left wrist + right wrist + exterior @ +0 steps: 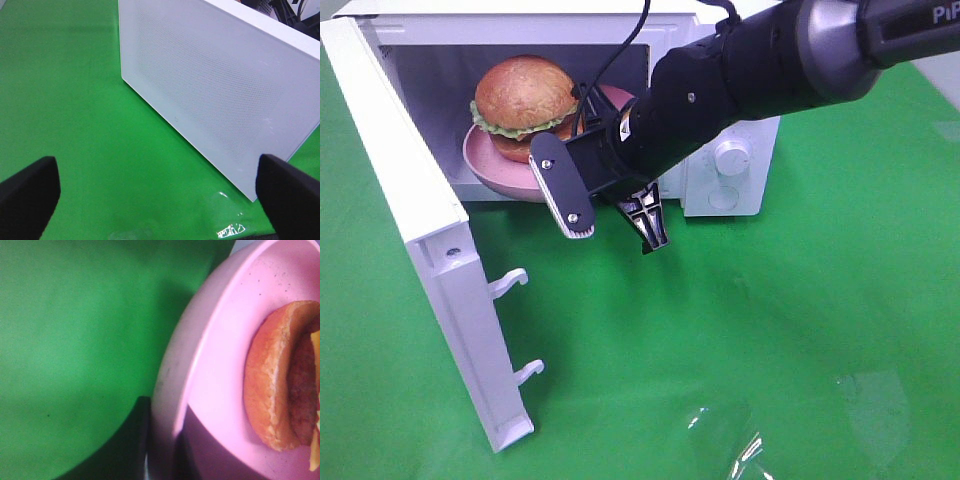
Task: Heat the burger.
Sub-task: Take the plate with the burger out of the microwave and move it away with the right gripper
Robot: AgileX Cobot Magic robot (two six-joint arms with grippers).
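The burger (525,95), with a brown domed bun and a green lettuce edge, sits on the pink plate (490,170) inside the open white microwave (730,160). My right gripper (617,235) hangs just in front of the opening, at the plate's near rim, with its fingers closed on it. The right wrist view shows the plate (220,365) and the burger (280,380) close up, with the dark fingers at the bottom, on the plate's rim. My left gripper (160,195) is open and empty over the green cloth, facing the outer face of the microwave door (210,85).
The microwave door (430,230) stands swung wide open to the left, with two latch hooks (510,283) on its inner edge. A green cloth (770,340) covers the table. The control dials (730,158) are on the microwave's right front.
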